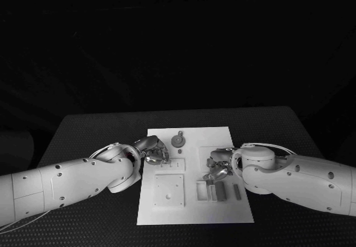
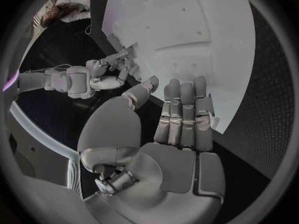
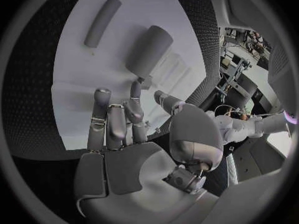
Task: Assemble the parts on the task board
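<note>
Black table (image 1: 89, 128) carries the white task board (image 1: 194, 215) at centre frame, where we see our left hand (image 1: 152, 151) over its left edge, fingers bent and holding nothing, while our right hand (image 1: 218, 165) hovers over the grey parts (image 3: 149, 51) right of centre.

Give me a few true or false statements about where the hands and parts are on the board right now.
1. Both hands are over the task board. True.
2. The left hand holds a long rod. False: its fingers are bent and it holds nothing.
3. The round part lies at the board's far end. True.
4. The right hand rests on the black table. False: it is over the board, near the slim bars.
</note>
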Robot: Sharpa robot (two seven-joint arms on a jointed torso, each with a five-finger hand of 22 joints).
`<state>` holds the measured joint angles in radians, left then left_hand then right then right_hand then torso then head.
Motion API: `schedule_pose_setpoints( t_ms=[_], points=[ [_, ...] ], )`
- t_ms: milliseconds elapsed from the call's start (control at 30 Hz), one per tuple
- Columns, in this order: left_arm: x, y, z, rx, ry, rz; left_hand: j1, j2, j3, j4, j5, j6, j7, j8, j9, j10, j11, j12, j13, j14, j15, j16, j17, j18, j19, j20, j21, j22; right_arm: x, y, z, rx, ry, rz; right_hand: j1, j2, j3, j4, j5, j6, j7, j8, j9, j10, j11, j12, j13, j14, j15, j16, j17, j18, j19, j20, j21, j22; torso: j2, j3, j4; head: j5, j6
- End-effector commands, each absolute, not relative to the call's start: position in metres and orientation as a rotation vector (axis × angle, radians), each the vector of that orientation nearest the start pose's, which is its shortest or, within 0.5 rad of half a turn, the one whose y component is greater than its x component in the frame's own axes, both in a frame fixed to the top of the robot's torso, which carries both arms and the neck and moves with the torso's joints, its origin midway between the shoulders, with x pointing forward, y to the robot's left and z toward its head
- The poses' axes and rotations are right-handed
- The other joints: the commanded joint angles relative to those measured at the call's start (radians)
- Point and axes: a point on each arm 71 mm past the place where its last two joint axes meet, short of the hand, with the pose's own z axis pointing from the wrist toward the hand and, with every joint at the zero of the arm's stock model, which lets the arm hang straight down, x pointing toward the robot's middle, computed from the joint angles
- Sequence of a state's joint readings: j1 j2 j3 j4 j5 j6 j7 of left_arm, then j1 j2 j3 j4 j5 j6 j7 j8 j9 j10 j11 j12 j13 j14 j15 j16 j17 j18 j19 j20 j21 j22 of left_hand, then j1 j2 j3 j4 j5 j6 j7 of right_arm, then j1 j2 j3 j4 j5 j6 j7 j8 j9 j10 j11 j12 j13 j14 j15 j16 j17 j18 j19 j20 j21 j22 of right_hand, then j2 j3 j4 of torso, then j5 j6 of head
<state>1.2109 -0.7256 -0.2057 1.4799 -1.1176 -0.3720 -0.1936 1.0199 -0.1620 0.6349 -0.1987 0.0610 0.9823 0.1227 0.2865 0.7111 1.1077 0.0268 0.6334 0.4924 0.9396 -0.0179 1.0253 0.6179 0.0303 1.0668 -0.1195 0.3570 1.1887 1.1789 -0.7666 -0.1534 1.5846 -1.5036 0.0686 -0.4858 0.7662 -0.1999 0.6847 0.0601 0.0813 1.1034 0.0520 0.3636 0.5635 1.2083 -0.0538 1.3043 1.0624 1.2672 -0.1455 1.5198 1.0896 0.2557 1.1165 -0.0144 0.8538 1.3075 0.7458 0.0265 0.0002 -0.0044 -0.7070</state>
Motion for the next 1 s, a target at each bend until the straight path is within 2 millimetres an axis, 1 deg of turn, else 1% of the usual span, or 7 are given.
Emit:
schedule_pose_setpoints(
  t_ms=[33, 167, 300, 400, 700, 867, 1000],
  points=[
    [0.4711, 0.1647, -0.2449, -0.147, 1.914, -0.721, -0.008, -0.002, 0.0, 0.007, -0.004, -0.008, 0.001, 0.004, -0.001, -0.006, 0.0, -0.003, -0.001, -0.003, 0.007, -0.007, -0.002, 0.016, -0.001, 0.008, -0.006, -0.001, 0.4425, -0.1657, -0.2657, -0.349, 2.21, 0.228, -0.005, 0.011, -0.002, -0.019, -0.004, -0.002, 0.004, -0.001, 0.002, 0.006, 0.0, -0.005, 0.004, -0.01, 0.003, 0.005, -0.004, 0.006, -0.008, -0.002, 0.004, 0.021, 0.0, 0.0012, -0.0014, 0.001, -0.001],
    [0.4708, 0.1639, -0.2448, -0.146, 1.915, -0.724, -0.008, -0.002, 0.0, 0.008, -0.004, -0.008, 0.001, 0.004, -0.001, -0.006, 0.0, -0.003, -0.001, -0.003, 0.007, -0.007, -0.002, 0.016, -0.001, 0.008, -0.006, 0.0, 0.4421, -0.164, -0.2663, -0.364, 2.205, 0.223, -0.002, 0.019, -0.005, -0.055, -0.004, -0.001, 0.004, -0.003, 0.005, 0.007, 0.0, -0.009, 0.009, -0.011, 0.005, 0.007, -0.006, 0.006, -0.011, -0.001, 0.006, 0.02, 0.0, 0.0015, -0.0013, 0.001, -0.001],
    [0.4709, 0.1643, -0.2448, -0.146, 1.915, -0.723, -0.008, -0.002, 0.0, 0.008, -0.004, -0.008, 0.001, 0.004, -0.001, -0.006, 0.0, -0.003, -0.001, -0.003, 0.007, -0.007, -0.002, 0.016, -0.001, 0.008, -0.007, 0.0, 0.4419, -0.1632, -0.2681, -0.382, 2.196, 0.21, 0.007, 0.043, -0.008, -0.125, -0.004, 0.001, 0.005, -0.006, 0.008, 0.01, 0.0, -0.013, 0.017, -0.013, 0.007, 0.01, -0.01, 0.006, -0.013, 0.001, 0.008, 0.02, 0.0, 0.0018, -0.0009, 0.001, -0.002],
    [0.471, 0.1647, -0.2449, -0.147, 1.914, -0.722, -0.007, -0.002, 0.0, 0.008, -0.004, -0.008, 0.001, 0.004, -0.001, -0.006, 0.0, -0.003, -0.001, -0.003, 0.007, -0.007, -0.002, 0.016, -0.001, 0.008, -0.007, 0.0, 0.441, -0.1626, -0.2698, -0.398, 2.186, 0.202, 0.011, 0.051, -0.005, -0.16, -0.003, 0.003, 0.005, -0.008, 0.008, 0.012, 0.001, -0.017, 0.021, -0.015, 0.009, 0.011, -0.014, 0.006, -0.013, 0.002, 0.008, 0.019, 0.0, 0.0018, -0.001, 0.002, -0.003],
    [0.471, 0.1647, -0.245, -0.147, 1.916, -0.722, -0.008, -0.001, 0.0, 0.01, -0.004, -0.008, 0.001, 0.004, -0.001, -0.006, 0.0, -0.003, -0.001, -0.003, 0.007, -0.006, -0.002, 0.016, -0.001, 0.008, -0.007, 0.0, 0.4395, -0.1589, -0.2723, -0.425, 2.167, 0.195, 0.019, 0.07, 0.005, -0.213, -0.003, 0.006, 0.005, -0.013, 0.01, 0.016, 0.002, -0.025, 0.024, -0.017, 0.012, 0.012, -0.022, 0.006, -0.012, 0.005, 0.008, 0.018, 0.0, 0.0022, -0.0013, 0.004, -0.003],
    [0.4712, 0.1653, -0.2451, -0.149, 1.916, -0.72, -0.008, -0.002, 0.0, 0.01, -0.004, -0.008, 0.001, 0.004, -0.001, -0.006, 0.0, -0.003, -0.001, -0.003, 0.007, -0.006, -0.002, 0.017, -0.001, 0.008, -0.007, 0.0, 0.4386, -0.1581, -0.2724, -0.424, 2.164, 0.201, 0.031, 0.057, 0.011, -0.238, -0.002, 0.005, 0.007, -0.018, 0.01, 0.012, 0.003, -0.035, 0.019, -0.024, 0.013, 0.011, -0.033, 0.006, -0.013, 0.006, 0.006, 0.018, -0.001, 0.0022, -0.0018, 0.004, -0.002],
    [0.4712, 0.165, -0.2451, -0.149, 1.916, -0.72, -0.008, -0.003, -0.001, 0.011, -0.005, -0.008, 0.001, 0.004, -0.001, -0.006, 0.0, -0.003, -0.001, -0.003, 0.007, -0.006, -0.002, 0.017, 0.0, 0.009, -0.008, 0.0, 0.4389, -0.1567, -0.2696, -0.42, 2.124, 0.213, 0.051, 0.031, 0.024, -0.252, -0.002, -0.001, 0.01, -0.024, 0.009, -0.005, 0.007, -0.055, 0.001, -0.037, 0.014, 0.008, -0.05, 0.006, -0.014, 0.009, 0.002, 0.016, 0.0, 0.0027, -0.003, 0.003, 0.0]
  ],
)
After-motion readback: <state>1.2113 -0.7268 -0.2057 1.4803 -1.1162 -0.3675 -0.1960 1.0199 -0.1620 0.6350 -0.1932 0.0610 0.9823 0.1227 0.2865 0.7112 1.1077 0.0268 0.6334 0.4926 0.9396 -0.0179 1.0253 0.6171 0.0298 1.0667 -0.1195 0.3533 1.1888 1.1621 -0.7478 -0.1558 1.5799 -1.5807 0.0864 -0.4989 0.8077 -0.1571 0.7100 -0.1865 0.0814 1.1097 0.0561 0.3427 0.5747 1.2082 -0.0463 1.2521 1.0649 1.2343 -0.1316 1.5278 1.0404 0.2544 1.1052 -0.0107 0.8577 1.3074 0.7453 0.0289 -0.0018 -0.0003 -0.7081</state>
